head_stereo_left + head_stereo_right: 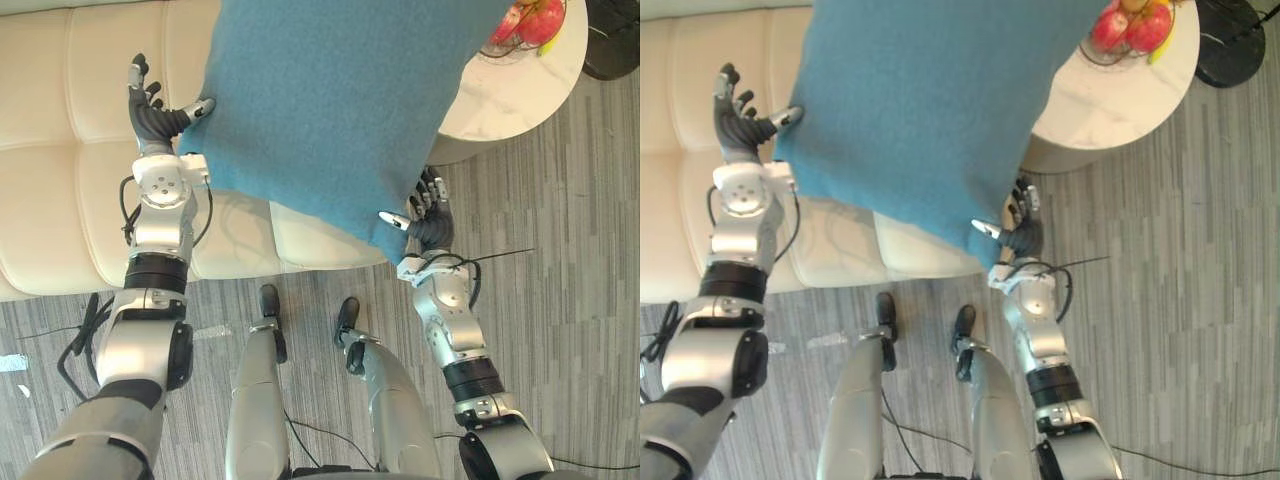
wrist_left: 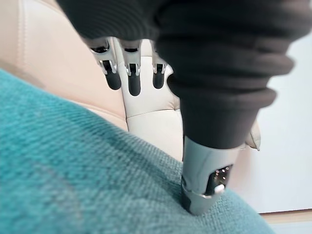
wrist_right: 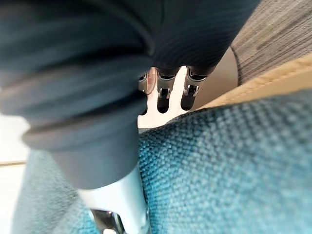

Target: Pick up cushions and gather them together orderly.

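Teal cushion (image 1: 330, 100) takes up most of the head views. It is one broad, square pillow lifted clear of the seat and hanging slantwise, one corner low by the robot's right side. It seems to be held high so it can be carried across without dragging.

Below and behind it is the cream sofa (image 1: 60, 150), its padded seat bare where it shows — the likely place to set the cushions together, though no other cushion can be made out. Grey striped flooring (image 1: 570, 220) runs in front of it. A round white side table (image 1: 510, 110) stands at the sofa's right end, partly covered by the cushion's upper edge, so a swing that way looks risky.

The grip is a squeeze from two sides, not a grasp. The left hand (image 1: 152, 118) is at the cushion's left edge with its fingers (image 2: 132, 80) straight and free of the cloth, only the thumb pressing in. The right hand (image 1: 428, 222) is at the low corner, its fingers (image 3: 189, 92) likewise straight and its thumb lying on the fabric. Both hands are open, so inward pressure alone appears to hold the soft pillow — easing either arm could let it slip.

Smallest, a fruit bowl (image 1: 525, 25) with red fruit sits on the table, near the cushion's upper right edge.
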### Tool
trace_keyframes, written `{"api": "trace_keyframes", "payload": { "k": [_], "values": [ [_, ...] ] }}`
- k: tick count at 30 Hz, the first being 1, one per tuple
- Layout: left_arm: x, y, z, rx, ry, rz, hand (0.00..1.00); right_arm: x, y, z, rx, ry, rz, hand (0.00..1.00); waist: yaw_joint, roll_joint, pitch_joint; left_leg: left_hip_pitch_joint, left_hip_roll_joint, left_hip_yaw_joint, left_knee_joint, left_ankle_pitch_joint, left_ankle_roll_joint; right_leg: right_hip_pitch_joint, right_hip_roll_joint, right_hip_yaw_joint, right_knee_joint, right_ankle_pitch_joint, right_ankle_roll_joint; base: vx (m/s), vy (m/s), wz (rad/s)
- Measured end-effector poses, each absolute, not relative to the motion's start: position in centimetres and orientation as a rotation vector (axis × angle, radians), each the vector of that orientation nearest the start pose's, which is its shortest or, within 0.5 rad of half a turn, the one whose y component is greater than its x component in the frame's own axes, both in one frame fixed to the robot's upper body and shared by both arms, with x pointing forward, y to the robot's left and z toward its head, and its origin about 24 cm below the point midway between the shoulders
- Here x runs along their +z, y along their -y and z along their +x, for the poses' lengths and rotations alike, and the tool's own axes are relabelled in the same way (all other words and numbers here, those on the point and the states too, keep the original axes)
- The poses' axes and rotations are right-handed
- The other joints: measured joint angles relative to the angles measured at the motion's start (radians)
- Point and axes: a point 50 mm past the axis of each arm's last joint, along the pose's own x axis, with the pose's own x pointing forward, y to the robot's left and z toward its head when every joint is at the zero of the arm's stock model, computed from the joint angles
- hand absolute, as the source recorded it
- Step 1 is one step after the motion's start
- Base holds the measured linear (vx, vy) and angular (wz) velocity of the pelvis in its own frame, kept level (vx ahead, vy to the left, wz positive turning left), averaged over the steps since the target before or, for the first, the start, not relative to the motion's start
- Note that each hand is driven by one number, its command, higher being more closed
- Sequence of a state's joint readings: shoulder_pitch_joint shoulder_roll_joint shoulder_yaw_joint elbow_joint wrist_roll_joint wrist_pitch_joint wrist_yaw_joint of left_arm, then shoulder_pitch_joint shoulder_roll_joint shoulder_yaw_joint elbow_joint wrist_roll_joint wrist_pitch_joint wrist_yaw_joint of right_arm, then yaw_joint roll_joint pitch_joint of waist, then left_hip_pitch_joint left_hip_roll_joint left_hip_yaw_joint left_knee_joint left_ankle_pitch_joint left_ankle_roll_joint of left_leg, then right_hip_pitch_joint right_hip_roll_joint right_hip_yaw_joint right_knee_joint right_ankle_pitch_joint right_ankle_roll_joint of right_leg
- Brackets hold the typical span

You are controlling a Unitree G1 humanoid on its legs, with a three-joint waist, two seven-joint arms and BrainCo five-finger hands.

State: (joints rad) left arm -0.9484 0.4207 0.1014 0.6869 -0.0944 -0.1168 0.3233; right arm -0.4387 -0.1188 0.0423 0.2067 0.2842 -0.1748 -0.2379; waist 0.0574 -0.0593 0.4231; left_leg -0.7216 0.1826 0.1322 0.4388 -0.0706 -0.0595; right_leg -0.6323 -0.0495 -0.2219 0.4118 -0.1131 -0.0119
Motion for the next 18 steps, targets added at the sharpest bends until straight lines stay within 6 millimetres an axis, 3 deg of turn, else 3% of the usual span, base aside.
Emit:
{"api": "trace_keyframes", "payload": {
  "k": [13, 14, 17, 18],
  "values": [
    [20.9, -18.2, 39.2, 0.271, 0.404, 0.115, 0.0, 16.6, 14.0, 33.9, -0.091, 0.447, 0.22, 0.0, 0.006, 0.0, 0.025, -0.042, -0.006, -0.013, 0.013, 0.011, 0.006, -0.033, -0.005, -0.011, 0.006, 0.011, 0.001, 0.0, -0.001, 0.01],
    [20.8, -18.0, 39.1, 0.263, 0.404, 0.109, 1.0, 16.7, 13.9, 33.9, -0.093, 0.448, 0.22, 0.0, 0.006, 0.0, 0.025, -0.042, -0.007, -0.013, 0.013, 0.012, 0.007, -0.032, -0.006, -0.012, 0.006, 0.011, 0.001, 0.0, 0.003, 0.05],
    [20.1, -16.8, 38.9, 0.215, 0.394, 0.04, 1.0, 17.2, 14.0, 34.3, -0.103, 0.454, 0.216, 0.0, 0.005, 0.001, 0.025, -0.041, -0.016, -0.017, 0.013, 0.015, 0.012, -0.033, -0.016, -0.018, 0.018, 0.01, 0.001, 0.0, 0.004, 0.08],
    [20.0, -16.5, 38.8, 0.2, 0.393, 0.01, 1.0, 17.3, 14.0, 34.6, -0.108, 0.447, 0.211, 1.0, 0.005, 0.001, 0.025, -0.038, -0.02, -0.018, 0.012, 0.017, 0.014, -0.032, -0.02, -0.019, 0.022, 0.009, 0.002, 0.0, 0.004, 0.05]
  ]
}}
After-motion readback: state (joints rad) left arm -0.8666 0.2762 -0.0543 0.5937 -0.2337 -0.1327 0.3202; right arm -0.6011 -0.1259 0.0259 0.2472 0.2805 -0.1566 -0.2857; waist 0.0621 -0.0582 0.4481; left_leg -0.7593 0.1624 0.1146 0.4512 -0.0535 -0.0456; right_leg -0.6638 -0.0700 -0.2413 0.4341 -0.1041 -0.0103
